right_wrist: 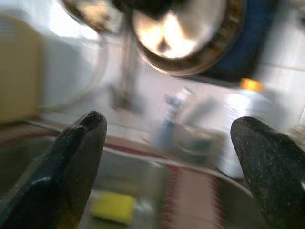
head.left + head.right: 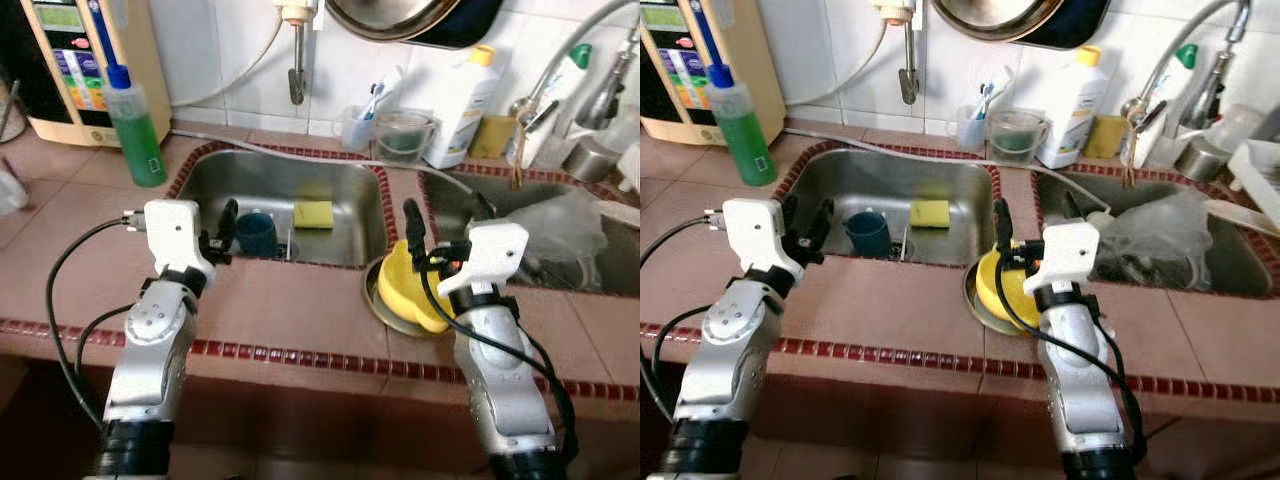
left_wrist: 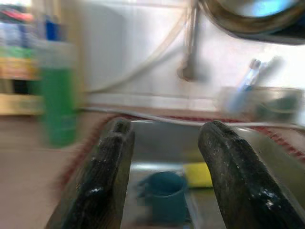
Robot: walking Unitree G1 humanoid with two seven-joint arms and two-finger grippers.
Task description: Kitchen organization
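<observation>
A dark blue cup (image 2: 256, 233) stands in the left sink (image 2: 215, 190) next to a yellow sponge (image 2: 313, 214). My left gripper (image 2: 222, 235) hovers open at the sink's front left rim, and the cup (image 3: 164, 195) shows low between its fingers (image 3: 107, 176). A yellow bowl (image 2: 408, 288) rests on a metal plate (image 2: 378, 303) on the counter between the two sinks. My right gripper (image 2: 446, 215) is wide open just above that bowl, pointing toward the back wall, with nothing between its fingers (image 1: 71, 162).
A green soap bottle (image 2: 135, 125) stands left of the sink. A clear cup (image 2: 403, 135), a toothbrush holder (image 2: 360, 125) and a white bottle (image 2: 462, 105) line the back ledge. A pan (image 2: 400, 20) hangs above. The right sink holds a plastic bag (image 2: 560, 225).
</observation>
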